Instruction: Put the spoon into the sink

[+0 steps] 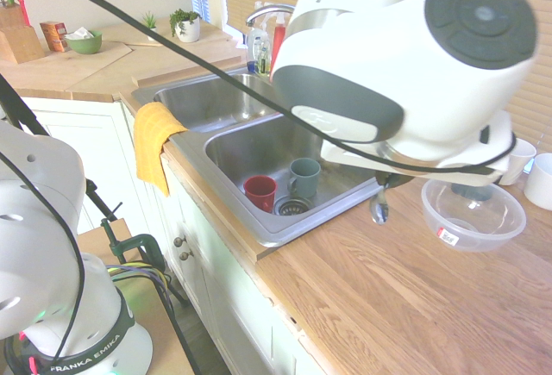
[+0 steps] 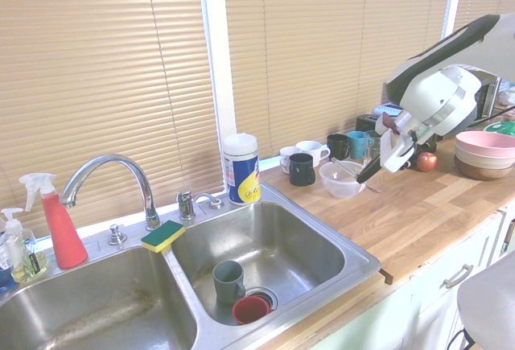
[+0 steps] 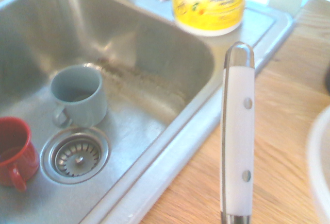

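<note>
one spoon (image 3: 237, 136) pinched in the hand (image 1: 382, 196), tilted down over the tabletop (image 1: 405, 297) beside the sink (image 1: 259, 146); two mugs inside

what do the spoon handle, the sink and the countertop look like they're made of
Spoon: white handle, probably plastic, with two small rivets and a metal edge.
Sink: brushed stainless steel, dull grey sheen with soft reflections.
Countertop: wood, likely sealed butcher block, showing joined strips and visible grain.

Bright window daylight, washed out, arm blurred
</note>
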Tool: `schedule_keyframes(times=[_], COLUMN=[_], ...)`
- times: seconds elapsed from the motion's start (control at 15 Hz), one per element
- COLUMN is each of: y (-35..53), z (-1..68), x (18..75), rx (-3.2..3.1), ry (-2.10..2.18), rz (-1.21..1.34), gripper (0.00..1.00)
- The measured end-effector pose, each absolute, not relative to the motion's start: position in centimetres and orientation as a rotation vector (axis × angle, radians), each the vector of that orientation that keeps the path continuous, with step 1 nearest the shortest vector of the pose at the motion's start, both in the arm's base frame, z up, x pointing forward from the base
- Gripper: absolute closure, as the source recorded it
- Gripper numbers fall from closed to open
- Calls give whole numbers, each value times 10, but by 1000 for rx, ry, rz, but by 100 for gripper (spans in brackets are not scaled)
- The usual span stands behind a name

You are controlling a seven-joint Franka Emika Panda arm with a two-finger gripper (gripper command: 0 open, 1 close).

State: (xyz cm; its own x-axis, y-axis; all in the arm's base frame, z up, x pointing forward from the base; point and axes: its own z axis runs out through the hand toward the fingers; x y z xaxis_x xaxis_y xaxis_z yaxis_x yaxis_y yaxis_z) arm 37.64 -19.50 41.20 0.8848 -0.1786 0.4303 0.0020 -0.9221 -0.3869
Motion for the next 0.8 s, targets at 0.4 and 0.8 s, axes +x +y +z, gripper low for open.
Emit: schedule_keyframes(times=[0.4,0.8], y=[-108,-10], z=[392,373], x=[400,403], rx=[-2773,-2837], ry=[-118,-290], rz=[-673,-630], gripper=[100,100])
